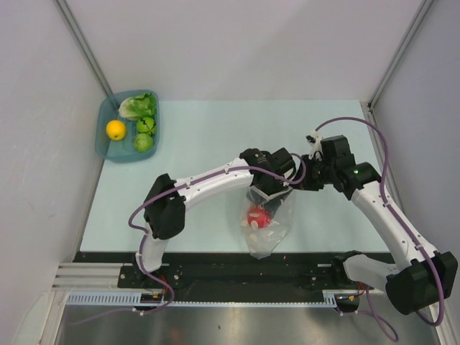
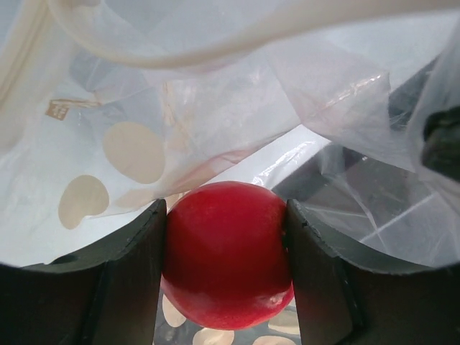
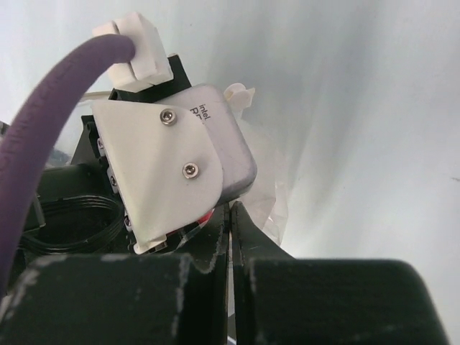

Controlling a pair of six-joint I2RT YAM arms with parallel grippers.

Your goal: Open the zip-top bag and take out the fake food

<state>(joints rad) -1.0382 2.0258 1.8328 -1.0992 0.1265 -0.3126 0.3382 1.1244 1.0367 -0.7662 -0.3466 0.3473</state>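
The clear zip-top bag [image 1: 267, 223] with white dots hangs open at the table's front middle, its mouth lifted. My left gripper [image 1: 267, 198] reaches down into the mouth. In the left wrist view the left gripper [image 2: 226, 244] is shut on a round red fake food piece [image 2: 226, 251], both fingers [image 2: 133, 277] pressing its sides, with dotted plastic [image 2: 129, 154] around it. The red piece shows through the bag [image 1: 257, 217]. My right gripper [image 1: 302, 180] is shut on the bag's upper edge; in the right wrist view [image 3: 231, 215] thin plastic [image 3: 277, 194] sits between its fingertips.
A teal tray [image 1: 103, 147] at the back left holds a ruffled lettuce leaf [image 1: 136, 106], a yellow-orange fruit [image 1: 116, 129] and two green pieces [image 1: 144, 133]. White walls enclose the table. The left wrist camera housing [image 3: 165, 165] fills the right wrist view close by.
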